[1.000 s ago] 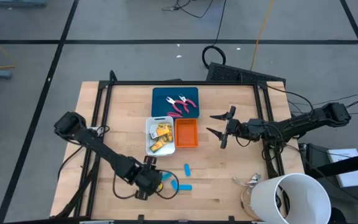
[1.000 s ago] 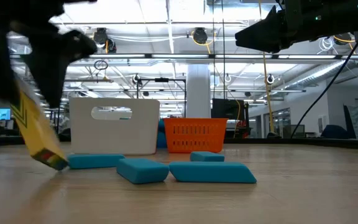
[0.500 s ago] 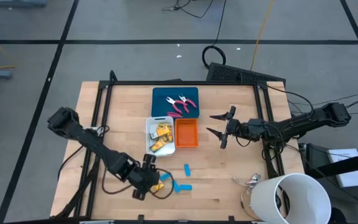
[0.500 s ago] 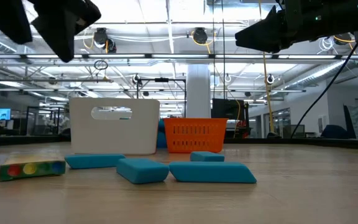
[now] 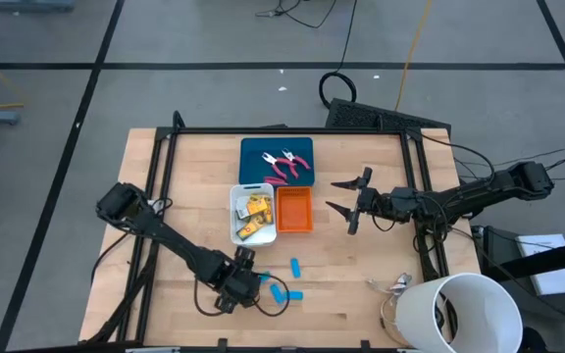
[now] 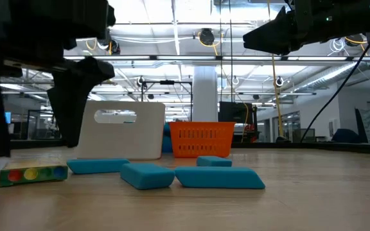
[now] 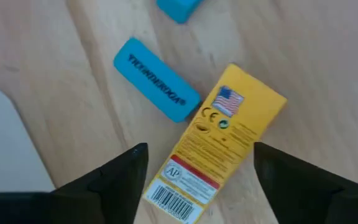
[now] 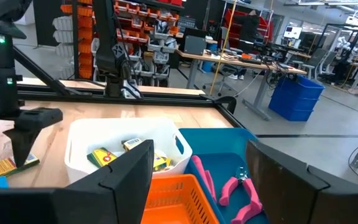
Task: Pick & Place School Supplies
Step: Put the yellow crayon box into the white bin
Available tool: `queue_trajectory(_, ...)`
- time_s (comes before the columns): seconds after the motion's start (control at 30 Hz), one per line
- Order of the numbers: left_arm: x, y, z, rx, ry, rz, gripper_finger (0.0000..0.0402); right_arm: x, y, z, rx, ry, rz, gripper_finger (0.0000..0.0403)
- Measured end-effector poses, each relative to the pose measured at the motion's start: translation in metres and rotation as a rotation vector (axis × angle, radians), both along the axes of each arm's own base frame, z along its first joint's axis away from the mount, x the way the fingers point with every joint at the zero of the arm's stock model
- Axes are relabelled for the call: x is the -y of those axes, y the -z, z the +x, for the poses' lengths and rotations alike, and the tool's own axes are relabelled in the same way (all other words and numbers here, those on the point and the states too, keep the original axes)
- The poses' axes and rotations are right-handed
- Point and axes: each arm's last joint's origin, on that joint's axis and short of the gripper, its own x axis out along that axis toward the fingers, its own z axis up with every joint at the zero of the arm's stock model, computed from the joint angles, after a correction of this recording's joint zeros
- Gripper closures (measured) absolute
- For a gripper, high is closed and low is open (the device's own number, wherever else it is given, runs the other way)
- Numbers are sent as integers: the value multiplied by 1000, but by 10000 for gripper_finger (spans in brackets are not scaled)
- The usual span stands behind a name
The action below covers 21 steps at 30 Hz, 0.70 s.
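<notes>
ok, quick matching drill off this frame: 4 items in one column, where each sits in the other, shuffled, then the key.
Items
1. pink-handled pliers
2. yellow box with a barcode
3. left gripper
4. right gripper

Places
A. lying flat on the wood beside a blue piece
B. in the teal tray
C. open, hanging right of the orange tray
D. open, low at the table's near edge, straddling the yellow box

Pairs: 1-B, 2-A, 3-D, 4-C
</notes>
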Motion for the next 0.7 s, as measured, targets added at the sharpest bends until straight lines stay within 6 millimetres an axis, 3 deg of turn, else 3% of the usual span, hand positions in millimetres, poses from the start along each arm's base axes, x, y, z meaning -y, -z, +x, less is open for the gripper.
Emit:
queue_trajectory(0.3, -2, 3, -1, -6, 92, 13, 84, 0, 0, 0, 0, 0, 0, 156)
queue_trajectory(0.7, -14, 19, -5, -32, 88, -41, 122, 0, 1, 0, -14, 0, -2, 156)
